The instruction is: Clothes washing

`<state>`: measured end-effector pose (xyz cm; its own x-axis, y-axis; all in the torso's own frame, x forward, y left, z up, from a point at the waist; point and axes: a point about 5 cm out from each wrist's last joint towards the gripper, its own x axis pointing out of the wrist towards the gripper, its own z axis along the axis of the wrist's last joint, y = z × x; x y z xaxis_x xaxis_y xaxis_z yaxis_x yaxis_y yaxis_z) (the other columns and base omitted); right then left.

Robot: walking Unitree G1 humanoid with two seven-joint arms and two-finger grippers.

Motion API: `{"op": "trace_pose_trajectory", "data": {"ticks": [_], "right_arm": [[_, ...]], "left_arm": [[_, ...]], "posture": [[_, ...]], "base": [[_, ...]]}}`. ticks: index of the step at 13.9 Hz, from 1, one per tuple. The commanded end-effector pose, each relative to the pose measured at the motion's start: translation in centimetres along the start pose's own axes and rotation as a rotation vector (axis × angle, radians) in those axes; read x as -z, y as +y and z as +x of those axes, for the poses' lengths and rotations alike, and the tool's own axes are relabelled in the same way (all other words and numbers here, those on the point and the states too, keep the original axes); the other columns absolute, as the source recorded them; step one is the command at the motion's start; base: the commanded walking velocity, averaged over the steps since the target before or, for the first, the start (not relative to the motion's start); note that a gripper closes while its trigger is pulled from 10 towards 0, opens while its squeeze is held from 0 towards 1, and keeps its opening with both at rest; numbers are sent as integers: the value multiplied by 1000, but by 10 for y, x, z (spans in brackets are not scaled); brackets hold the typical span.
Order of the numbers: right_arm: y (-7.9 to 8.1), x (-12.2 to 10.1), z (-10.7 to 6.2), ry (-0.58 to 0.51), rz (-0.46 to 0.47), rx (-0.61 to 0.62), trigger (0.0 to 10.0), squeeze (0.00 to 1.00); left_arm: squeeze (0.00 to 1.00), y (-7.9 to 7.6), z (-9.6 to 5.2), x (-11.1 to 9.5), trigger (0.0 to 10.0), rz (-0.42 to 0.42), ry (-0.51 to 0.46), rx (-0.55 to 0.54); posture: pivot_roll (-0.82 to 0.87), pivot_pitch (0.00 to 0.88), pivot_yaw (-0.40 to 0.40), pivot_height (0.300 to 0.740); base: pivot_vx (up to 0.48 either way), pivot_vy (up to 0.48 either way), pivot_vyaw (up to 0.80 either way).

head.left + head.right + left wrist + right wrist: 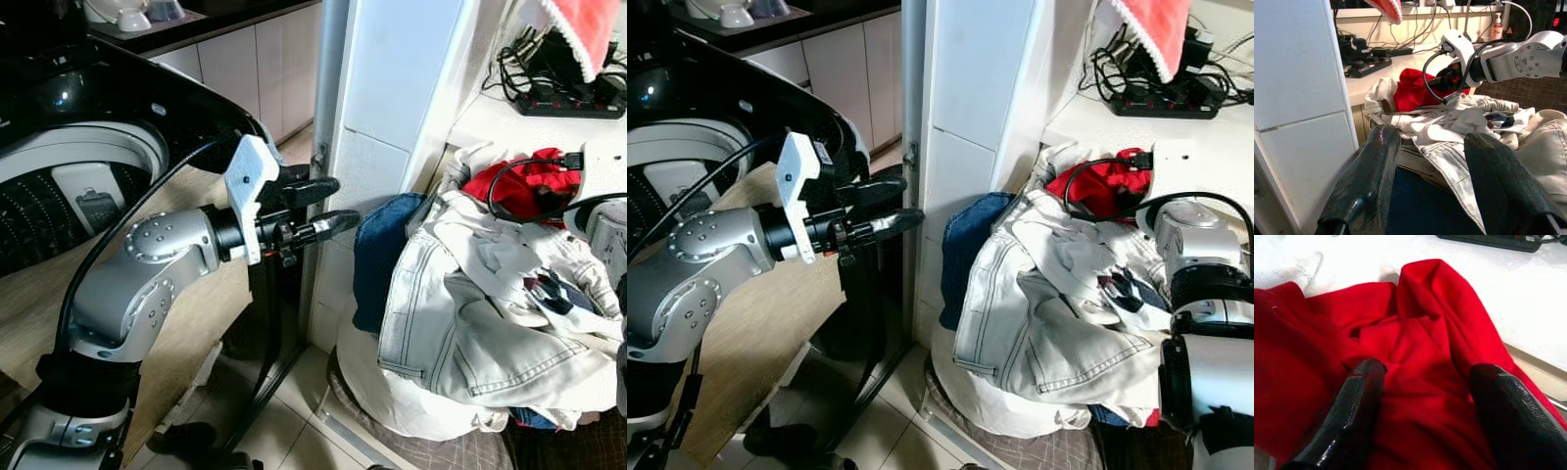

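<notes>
Your left gripper [333, 204] hangs in the air in front of the white tiled pillar [392, 117], with its two black fingers spread apart and nothing between them. It points across at the heap of laundry [490, 313] and is close to it. Behind that arm you have the washing machine [69, 196], with its dark lid raised and the ribbed drum showing.

Your right gripper [1420, 396] is down on the red garment [1415, 347] at the top back of the heap, just below the edge of the white shelf [490, 122]. The wrist view there shows its fingers [1352, 416] set wide, one to each side of a fold of the red cloth and pressing into it, not closed on it. In the left wrist view you can see the same gripper [1447, 81] with its tips buried in the red fabric.

The rest of the clothes lie in front of you on the right: a pale denim jacket [460, 323] draped over the top and front, a dark blue piece [377, 255] hanging down on the pillar side, and white cloth bulging underneath. A black power strip [568, 98] with tangled cables sits on the shelf above, and a red cloth with white trim [588, 29] hangs over it
</notes>
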<state>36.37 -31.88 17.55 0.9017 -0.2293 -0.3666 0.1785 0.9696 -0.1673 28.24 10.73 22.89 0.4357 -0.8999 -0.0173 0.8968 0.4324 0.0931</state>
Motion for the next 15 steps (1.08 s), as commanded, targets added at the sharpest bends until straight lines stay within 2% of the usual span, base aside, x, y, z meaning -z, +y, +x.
{"op": "trace_pose_trajectory", "data": {"ticks": [1,15], "right_arm": [[1,4,1,19,53,-19,0,0],[2,4,2,28,56,-71,0,0]], "left_arm": [[0,-8,1,0,10000,-22,8,35],[0,-9,2,1,10000,-45,26,22]], "posture": [[-66,15,-29,740],[-67,15,-33,740]], "base": [[0,0,0],[0,0,0]]}}
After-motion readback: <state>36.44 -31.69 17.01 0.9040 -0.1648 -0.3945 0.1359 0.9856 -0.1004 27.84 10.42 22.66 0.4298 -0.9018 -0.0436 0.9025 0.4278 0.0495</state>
